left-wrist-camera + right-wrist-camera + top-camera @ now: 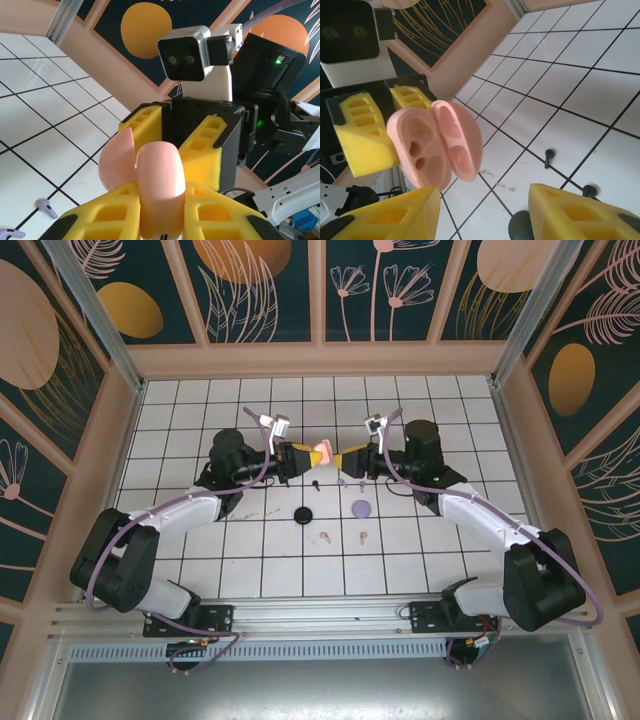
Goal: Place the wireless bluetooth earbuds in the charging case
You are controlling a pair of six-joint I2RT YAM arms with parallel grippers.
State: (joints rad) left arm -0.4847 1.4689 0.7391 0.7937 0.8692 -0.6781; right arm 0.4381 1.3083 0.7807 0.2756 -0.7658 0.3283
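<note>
Top external: looking down on the white gridded bench [260, 570] and catching both arms meeting just above frame centre, with the pink charging case [322, 452] between them. Catching, too, what the wrist cameras are missing: two pink earbuds [325, 536] lying loose on the tiles below centre, well apart from that case, plus a black disc case [303, 514] and a lavender disc case [361, 507] resting just above them in the frame.

Left wrist: clamping the pink charging case firmly in the left jaws at the bottom of the frame, and presenting only its smooth outer shells, parted a little at the seam. Facing the right jaws at frame centre, standing open to either side of the case's far edge; impossible to tell from here whether touching it. Picking up two lavender earbuds [46, 206] lying on the bench in the lower left corner.

Right wrist: looking at the same case from the opposite side, left of centre, and exposing the inside: hanging open like a clam, showing moulded pockets in one half. Showing the right jaws apart at the two bottom corners, gripping nothing, with the case beyond their tips. Also showing two black earbuds [548, 156] lying on the tiles at lower right, near the black disc case at the bottom edge.
</note>
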